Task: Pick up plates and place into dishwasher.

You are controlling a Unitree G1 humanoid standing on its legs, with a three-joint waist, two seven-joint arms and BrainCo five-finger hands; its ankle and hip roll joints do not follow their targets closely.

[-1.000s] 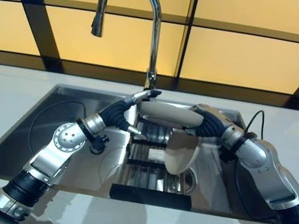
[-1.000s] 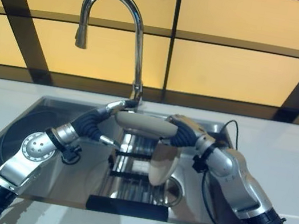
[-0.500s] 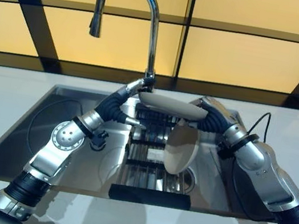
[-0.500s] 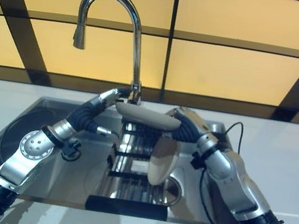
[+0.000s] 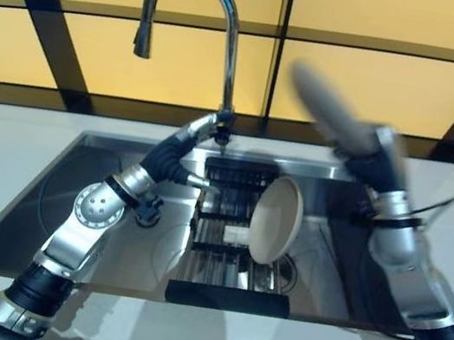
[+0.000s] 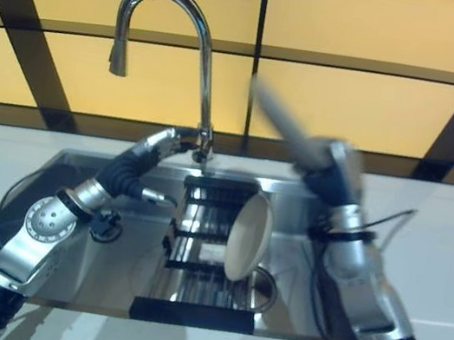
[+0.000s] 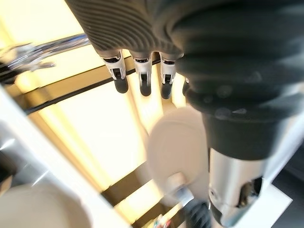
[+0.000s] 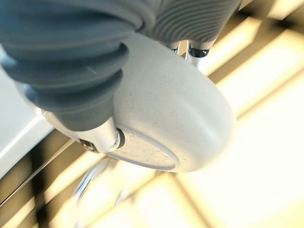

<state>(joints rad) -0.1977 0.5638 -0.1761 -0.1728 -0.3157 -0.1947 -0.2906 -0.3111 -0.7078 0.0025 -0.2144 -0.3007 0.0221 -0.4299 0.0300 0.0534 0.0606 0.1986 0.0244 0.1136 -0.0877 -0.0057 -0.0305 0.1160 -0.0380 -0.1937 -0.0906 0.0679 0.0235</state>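
Right hand gripping a grey plate, up above the sink. Left hand loose, fingers relaxed, by the faucet. Second plate upright in the rack.

Silver-grey arms, dark ribbed wrist covers, dark-tipped fingers

Two plates are in sight: one pale plate stands on edge in the sink, and a second plate is held up in the air above the counter, seen blurred from the head views. One stainless sink basin is set into one white countertop. One tall curved faucet rises behind the basin. One black dish rack with slats lies across the middle of the sink. One round drain shows at the basin floor. Two robot hands count: the left hand and the right hand.
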